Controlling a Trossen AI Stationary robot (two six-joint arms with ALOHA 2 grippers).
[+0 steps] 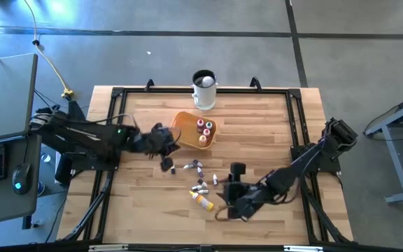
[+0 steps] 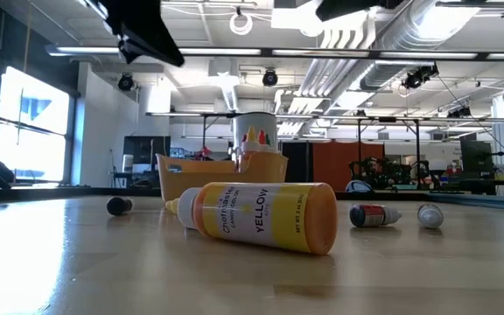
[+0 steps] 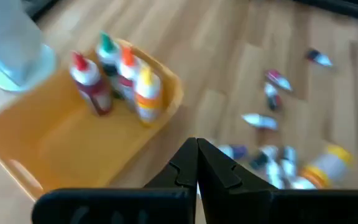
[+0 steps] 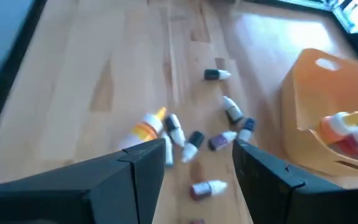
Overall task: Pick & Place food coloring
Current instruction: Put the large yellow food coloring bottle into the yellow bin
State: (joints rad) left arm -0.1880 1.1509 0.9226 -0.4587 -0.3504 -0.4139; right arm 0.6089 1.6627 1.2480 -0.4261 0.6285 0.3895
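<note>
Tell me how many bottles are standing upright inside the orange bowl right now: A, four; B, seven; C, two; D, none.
A: the left wrist view shows four bottles standing together upright in the orange bowl, with red, green, orange and yellow caps; the other bottles lie loose on the wooden table.

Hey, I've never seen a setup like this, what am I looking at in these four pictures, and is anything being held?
Two robot arms work at a wooden table. One picture looks down from above, one sits at tabletop level, two ride on the wrists. The left claw is shut and empty beside the orange bowl, which holds four upright food coloring bottles. The right claw is open, holding nothing, near small bottles lying loose with a bigger yellow bottle. A white mug stands behind.
</note>
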